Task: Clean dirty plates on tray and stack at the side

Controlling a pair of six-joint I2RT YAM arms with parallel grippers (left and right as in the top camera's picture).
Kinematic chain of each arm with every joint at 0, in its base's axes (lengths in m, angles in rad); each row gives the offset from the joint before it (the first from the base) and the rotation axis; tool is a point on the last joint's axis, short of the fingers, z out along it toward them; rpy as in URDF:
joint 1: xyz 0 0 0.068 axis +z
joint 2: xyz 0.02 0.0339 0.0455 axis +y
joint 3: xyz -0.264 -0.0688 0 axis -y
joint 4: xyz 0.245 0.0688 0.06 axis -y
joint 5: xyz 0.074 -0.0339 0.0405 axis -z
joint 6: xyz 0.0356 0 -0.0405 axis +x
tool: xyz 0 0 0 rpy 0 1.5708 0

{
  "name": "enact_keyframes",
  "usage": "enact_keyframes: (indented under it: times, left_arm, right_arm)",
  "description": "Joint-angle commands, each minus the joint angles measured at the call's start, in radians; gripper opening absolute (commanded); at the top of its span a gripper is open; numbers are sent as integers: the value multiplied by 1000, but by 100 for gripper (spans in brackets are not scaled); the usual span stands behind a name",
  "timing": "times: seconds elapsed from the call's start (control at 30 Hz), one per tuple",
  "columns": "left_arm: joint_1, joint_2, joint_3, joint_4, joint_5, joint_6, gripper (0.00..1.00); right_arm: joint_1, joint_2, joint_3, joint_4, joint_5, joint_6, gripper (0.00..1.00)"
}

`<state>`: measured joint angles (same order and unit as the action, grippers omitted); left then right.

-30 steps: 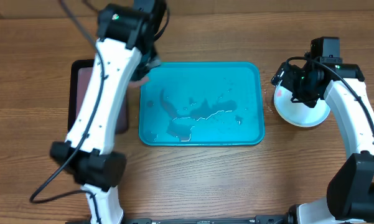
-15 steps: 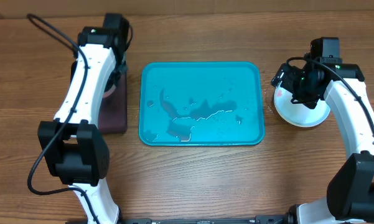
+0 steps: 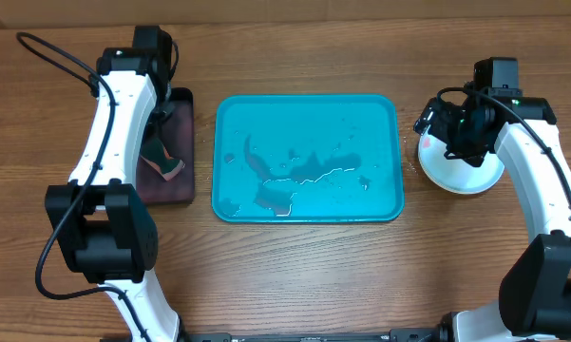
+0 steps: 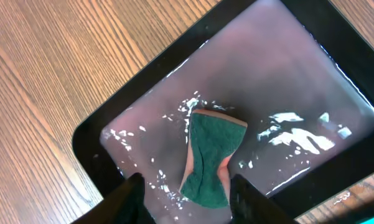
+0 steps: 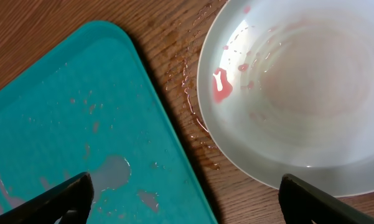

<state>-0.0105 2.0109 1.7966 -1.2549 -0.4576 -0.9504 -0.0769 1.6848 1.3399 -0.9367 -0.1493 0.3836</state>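
Overhead, the wooden bench [image 3: 295,275] carries the turquoise tray [image 3: 304,119] at centre. The tray holds only puddles, no plates. A smaller black tray [image 3: 182,195] sits just beside its left edge.

The one plate in view, the white plate [image 3: 464,176], sits on the bench just off the turquoise tray's right side, under the right arm. Whether others lie beneath it cannot be told. It looks like thin, stiff plastic, so it is probably light and unlikely to break. It is also wet, so it will likely be slippery and could slide on the bench. The raised rim is the sensible place to pinch.

A red sauce smear [image 5: 221,84] shows inside the plate near its left rim. The turquoise tray's corner crowds that side, with drips on the wood between, so the outer rim offers freer access.

The right claw [image 5: 185,183] hangs above with its fingers spread wide, holding nothing.

A green-topped sponge [image 4: 210,155], soft and soaked, lies in the black tray's shallow water. The left claw [image 4: 190,186] is spread above it, empty.
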Motion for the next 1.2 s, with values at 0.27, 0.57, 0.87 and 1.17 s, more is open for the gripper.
enact_keyframes:
  times: [0.27,0.57,0.87,1.17]
  left_arm:
    - [-86,-136,234,-162,105,273,30]
    - [-195,-253,261,-160,129,296,100]
    - [-200,-248,257,-155,144,296,100]
    - [-200,-248,257,-155,144,296,100]
  right_arm:
    - [47,-98,196,-151,-6,-208,100]
    - [62,-300,455,-420,-2,-229,100]
    - [62,-612,524,-514,-2,-228,100]
    - [62,-711,524,-552,66,-258,100]
